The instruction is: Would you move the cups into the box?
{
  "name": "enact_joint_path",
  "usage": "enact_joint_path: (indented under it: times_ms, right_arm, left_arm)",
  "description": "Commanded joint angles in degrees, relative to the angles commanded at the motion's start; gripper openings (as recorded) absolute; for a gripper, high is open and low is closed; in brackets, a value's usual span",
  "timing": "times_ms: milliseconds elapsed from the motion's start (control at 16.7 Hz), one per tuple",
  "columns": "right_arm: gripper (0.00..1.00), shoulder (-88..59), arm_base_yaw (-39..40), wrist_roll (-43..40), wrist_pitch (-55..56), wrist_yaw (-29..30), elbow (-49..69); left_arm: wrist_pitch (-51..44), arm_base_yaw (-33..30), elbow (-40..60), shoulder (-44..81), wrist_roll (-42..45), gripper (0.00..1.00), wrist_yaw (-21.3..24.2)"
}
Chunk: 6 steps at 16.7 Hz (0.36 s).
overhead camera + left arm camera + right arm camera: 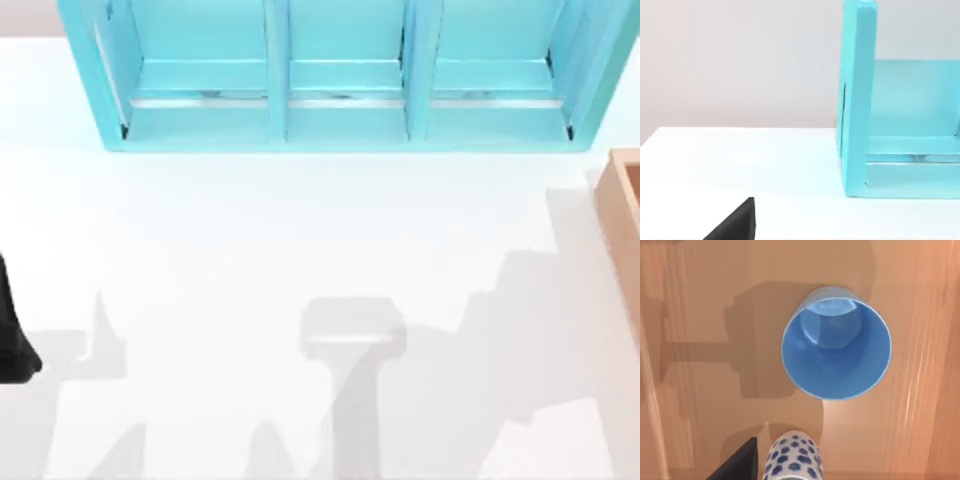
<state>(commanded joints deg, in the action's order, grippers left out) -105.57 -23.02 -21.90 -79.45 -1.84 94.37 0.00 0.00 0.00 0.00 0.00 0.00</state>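
Down inside the box (700,315), seen from the right wrist, the right gripper (765,465) has the speckled cup (792,460) beside its dark finger (735,465); whether it grips, I cannot tell. Beyond that cup, the blue cup (836,342) stands upright on the box floor, with bare floor all around it. On the bench (300,250), the box wall (622,200) meets the right edge. The left arm (12,340) sits at the left edge, far from the box, its gripper's state hidden. Farthest back stands the turquoise shelf (340,75).

two cups: blue cup (836,342), speckled cup (792,457), one box (700,300), one shelf unit (340,75)
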Motion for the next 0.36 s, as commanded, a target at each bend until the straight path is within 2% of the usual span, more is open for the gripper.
enact_joint_path:
  times_ms: [180, 360]
  right_arm:
    - [1.0, 0.2, 0.0, 0.0, -7.7, 0.0, 7.9]
    - [1.0, 0.3, 0.1, -0.1, -10.3, -0.1, 10.5]
  left_arm:
    - [0.0, 0.0, 0.0, 0.0, 0.0, 1.0, 0.0]
    - [0.0, 0.0, 0.0, 0.0, 0.0, 1.0, 0.0]
